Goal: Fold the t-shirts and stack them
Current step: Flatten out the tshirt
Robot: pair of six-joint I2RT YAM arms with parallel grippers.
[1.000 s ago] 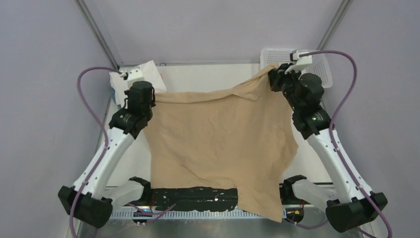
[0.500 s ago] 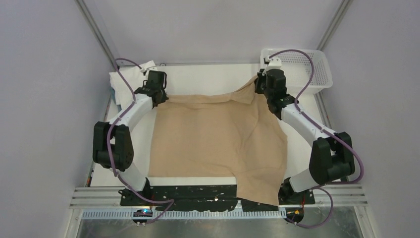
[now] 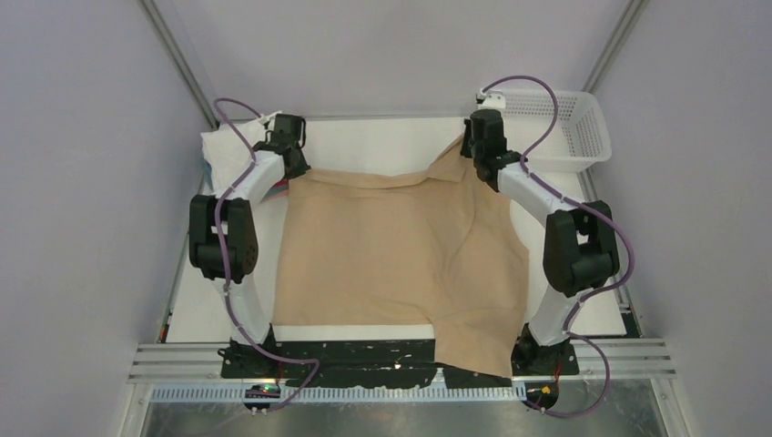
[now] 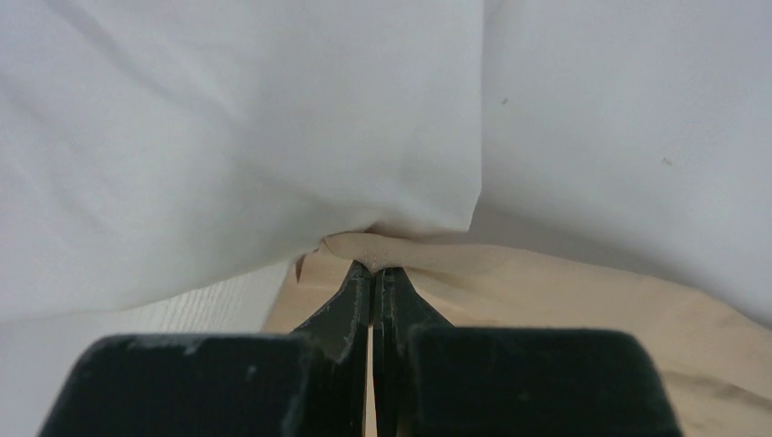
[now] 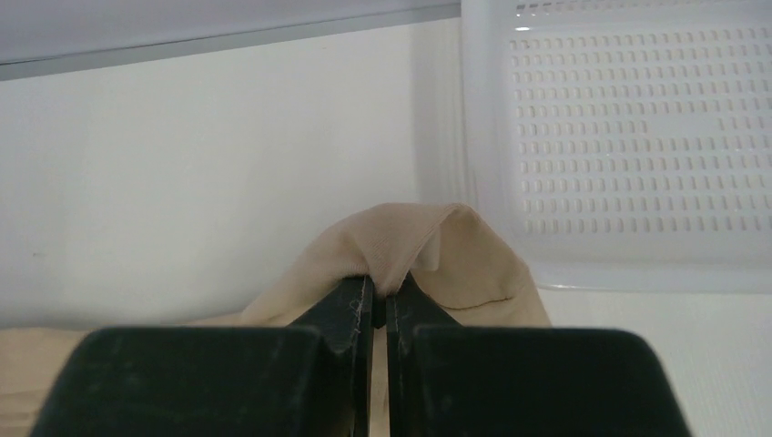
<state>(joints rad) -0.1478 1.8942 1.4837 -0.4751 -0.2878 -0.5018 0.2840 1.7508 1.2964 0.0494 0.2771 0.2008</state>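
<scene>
Clamped tight on the far-left corner of the tan t-shirt [image 3: 401, 246] is the left gripper [image 4: 375, 269]; the right gripper [image 5: 379, 284] is closed likewise on the far-right corner, which is raised into a small peak. The shirt is spread across the table [image 3: 364, 138], its near right part draped over the black base bar [image 3: 355, 357]. A white folded shirt [image 3: 218, 146] is seen touching the left-held corner. A white mesh basket [image 3: 575, 137] is set just beside the right-held corner.
</scene>
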